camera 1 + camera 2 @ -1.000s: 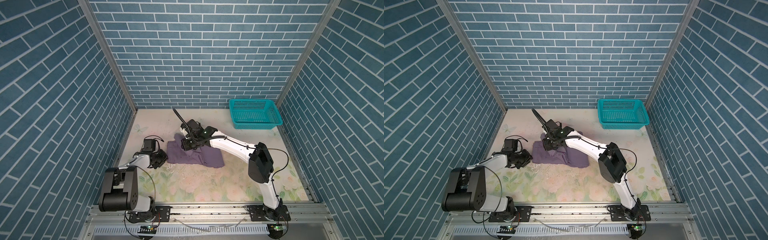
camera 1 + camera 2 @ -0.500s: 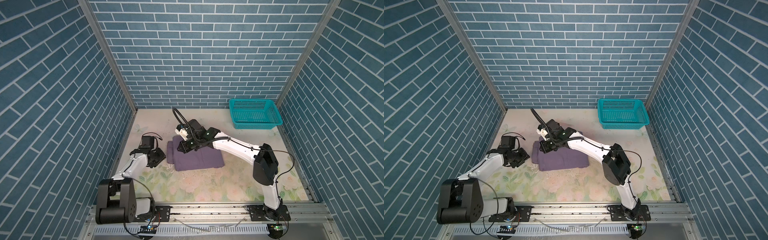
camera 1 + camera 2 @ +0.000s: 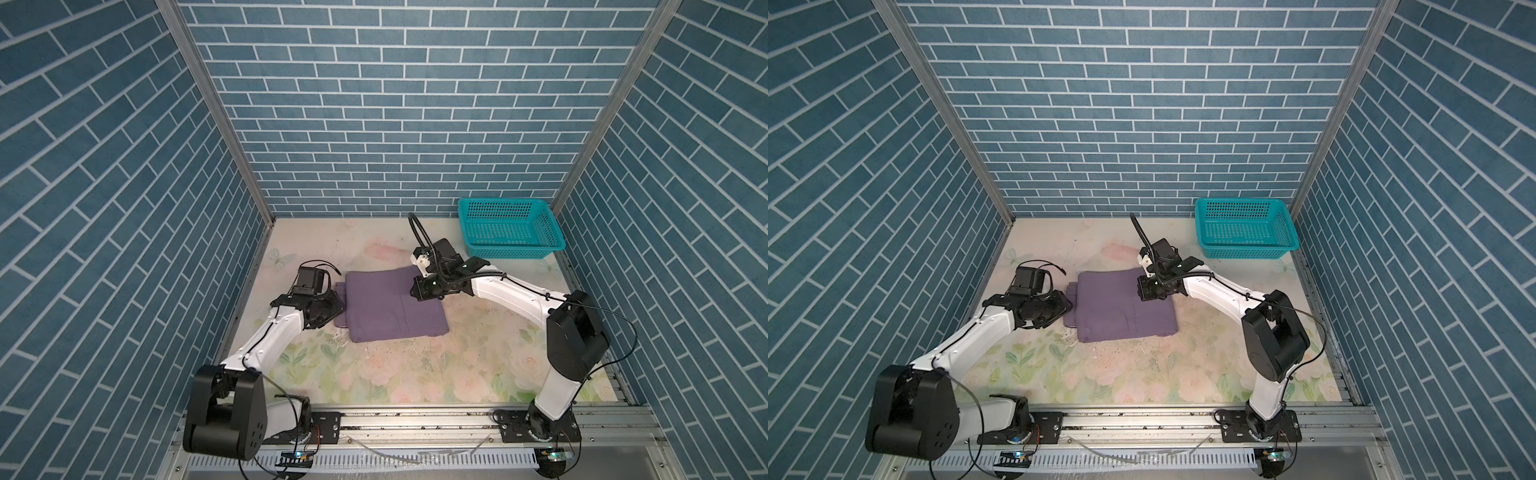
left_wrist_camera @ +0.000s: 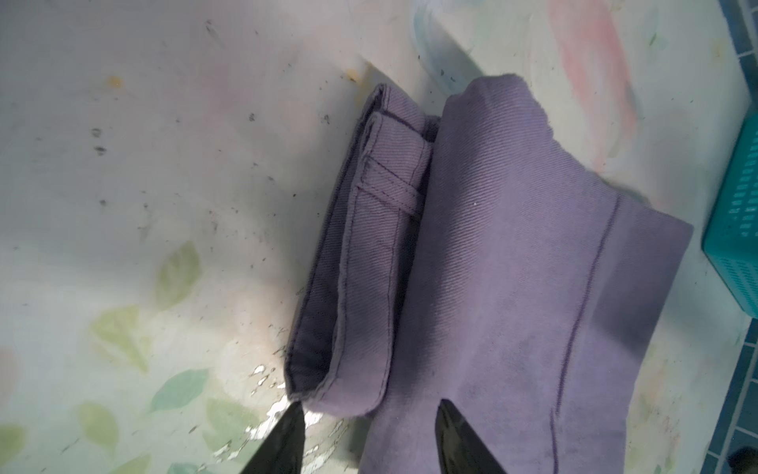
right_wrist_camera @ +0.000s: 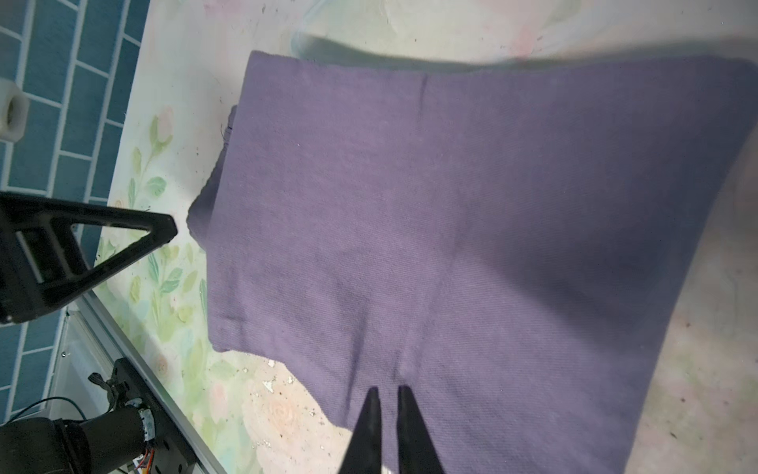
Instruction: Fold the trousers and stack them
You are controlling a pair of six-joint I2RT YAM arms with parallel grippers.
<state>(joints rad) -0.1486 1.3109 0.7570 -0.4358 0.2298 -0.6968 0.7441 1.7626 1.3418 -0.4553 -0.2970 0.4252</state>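
Note:
The dusty-purple trousers (image 3: 386, 307) (image 3: 1113, 307) lie folded into a flat rectangle left of the table's middle, with the waistband fold (image 4: 369, 230) sticking out along their left edge. My left gripper (image 3: 332, 301) (image 3: 1065, 307) (image 4: 369, 404) is open at that edge. One fingertip is over the table and the other over the fabric (image 4: 512, 246). My right gripper (image 3: 415, 293) (image 3: 1142, 293) (image 5: 387, 390) is low over the right part of the top layer (image 5: 451, 205). Its jaws are shut to a thin slit, and nothing is lifted.
A teal perforated basket (image 3: 509, 230) (image 3: 1246, 226) stands at the back right, against the wall. Blue brick walls close in three sides. The floral table cover (image 3: 415, 365) lies bare in front of and right of the trousers.
The trousers went from a rumpled shape to a neat rectangle. My right gripper slid right across them while closing. My left gripper opened beside the left edge.

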